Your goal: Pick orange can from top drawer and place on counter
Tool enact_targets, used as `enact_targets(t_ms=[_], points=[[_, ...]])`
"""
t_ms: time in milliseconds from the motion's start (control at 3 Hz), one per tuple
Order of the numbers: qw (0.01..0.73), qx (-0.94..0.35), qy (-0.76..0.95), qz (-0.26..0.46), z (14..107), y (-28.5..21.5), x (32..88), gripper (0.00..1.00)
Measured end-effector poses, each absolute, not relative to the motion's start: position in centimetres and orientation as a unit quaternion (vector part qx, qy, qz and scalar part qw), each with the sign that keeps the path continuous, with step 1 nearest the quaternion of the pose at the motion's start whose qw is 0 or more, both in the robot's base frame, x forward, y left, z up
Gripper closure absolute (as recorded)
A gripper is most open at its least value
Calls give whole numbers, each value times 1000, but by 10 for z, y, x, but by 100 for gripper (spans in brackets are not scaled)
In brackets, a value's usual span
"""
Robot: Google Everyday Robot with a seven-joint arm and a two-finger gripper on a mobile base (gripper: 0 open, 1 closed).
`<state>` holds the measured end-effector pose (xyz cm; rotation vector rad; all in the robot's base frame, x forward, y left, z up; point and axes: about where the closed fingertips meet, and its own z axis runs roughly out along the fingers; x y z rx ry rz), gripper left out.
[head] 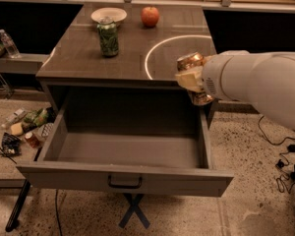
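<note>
The orange can [191, 62] is held in my gripper [189, 78] at the right front corner of the counter [128, 48], about level with its front edge and above the right side of the open top drawer [128, 151]. The can's copper top shows above the pale finger [188, 79], and its lower end shows below it [202, 99]. The gripper is shut on the can. My white arm comes in from the right. The drawer is pulled fully out and nothing shows inside it.
A white bowl [108, 15] and a red apple [150, 16] stand on the counter's far part, a green patterned can nearer the front. A white arc [157, 45] marks the counter's right side. Litter [24, 129] lies on the floor at left, cables [285, 161] at right.
</note>
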<state>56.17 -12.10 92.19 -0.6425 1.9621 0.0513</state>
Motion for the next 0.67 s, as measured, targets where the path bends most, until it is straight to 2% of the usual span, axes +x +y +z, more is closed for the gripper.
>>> enact_targets(t_ms=[667], points=[[570,-229,784,89,941,-84,625,100]])
